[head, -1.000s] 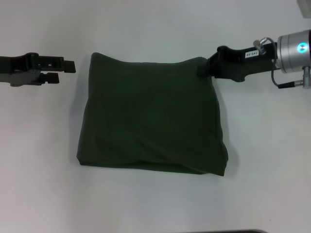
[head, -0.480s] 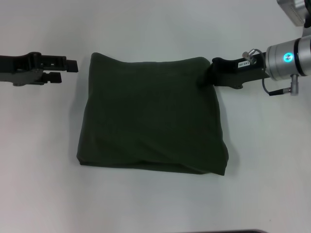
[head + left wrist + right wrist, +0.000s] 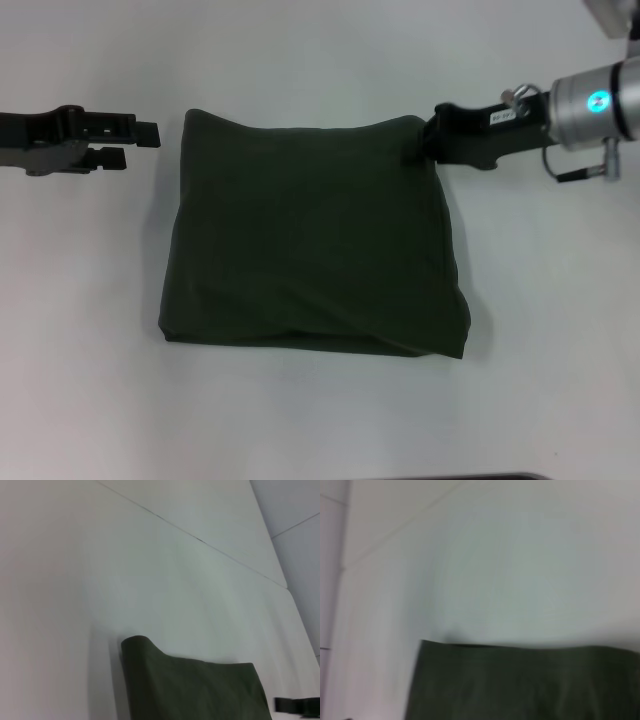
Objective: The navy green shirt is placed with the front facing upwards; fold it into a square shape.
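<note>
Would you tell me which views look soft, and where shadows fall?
Head view: sharp, the shirt casts soft shadows along its left and right sides. Right wrist view: blurred, the cloth edge smeared. Left wrist view: slightly soft, faint shadow beside the shirt's corner.

Plain white table (image 3: 300, 420) fills the whole head view, matte, evenly lit w/ soft shadows only. A dark strip shows at the near edge, centre-right. In the left wrist view a thin seam (image 3: 200, 540) runs across the white surface; pale wall or floor beyond, can't tell which.
</note>
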Tool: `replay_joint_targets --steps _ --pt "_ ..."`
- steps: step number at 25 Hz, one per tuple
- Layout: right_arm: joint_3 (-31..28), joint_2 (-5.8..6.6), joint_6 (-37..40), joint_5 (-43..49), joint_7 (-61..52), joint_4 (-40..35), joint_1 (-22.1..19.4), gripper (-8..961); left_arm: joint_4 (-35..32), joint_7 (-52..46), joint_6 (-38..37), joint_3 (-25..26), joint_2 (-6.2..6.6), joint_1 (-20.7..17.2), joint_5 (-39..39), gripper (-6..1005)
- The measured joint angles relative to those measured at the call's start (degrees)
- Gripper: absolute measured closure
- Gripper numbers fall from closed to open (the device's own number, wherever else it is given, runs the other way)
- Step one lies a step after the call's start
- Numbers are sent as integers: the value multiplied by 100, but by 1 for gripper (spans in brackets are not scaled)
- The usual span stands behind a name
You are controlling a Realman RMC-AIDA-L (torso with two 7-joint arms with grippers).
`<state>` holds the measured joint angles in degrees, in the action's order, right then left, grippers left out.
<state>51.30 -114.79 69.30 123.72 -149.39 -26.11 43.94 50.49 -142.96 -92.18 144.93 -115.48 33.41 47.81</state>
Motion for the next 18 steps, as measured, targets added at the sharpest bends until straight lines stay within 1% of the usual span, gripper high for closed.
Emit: replay_joint_targets --steps 1,5,7,9,11,15,18 --pt "-86 33 142 -3 -16 -78 -20 952 3 -2 -3 0 0 2 0 248" --pt "-772 202 907 -10 -23 -493 -131 951 11 -12 -11 0 0 3 0 248" --pt "-1182 351 1270 -11 -23 -689 -161 951 13 -13 -16 0 3 7 0 248" --pt "-1440 471 1500 -13 -23 -762 -170 950 14 -13 -19 0 7 11 0 248" --pt "-1633 558 1653 -14 -16 -786 -190 949 13 -13 -20 0 9 14 0 248" --pt "-1708 583 1739 -11 26 -785 -208 948 14 -23 -20 0 6 16 0 248" --pt "-1629 559 1738 17 61 -757 -202 947 14 -58 -20 0 15 16 0 248"
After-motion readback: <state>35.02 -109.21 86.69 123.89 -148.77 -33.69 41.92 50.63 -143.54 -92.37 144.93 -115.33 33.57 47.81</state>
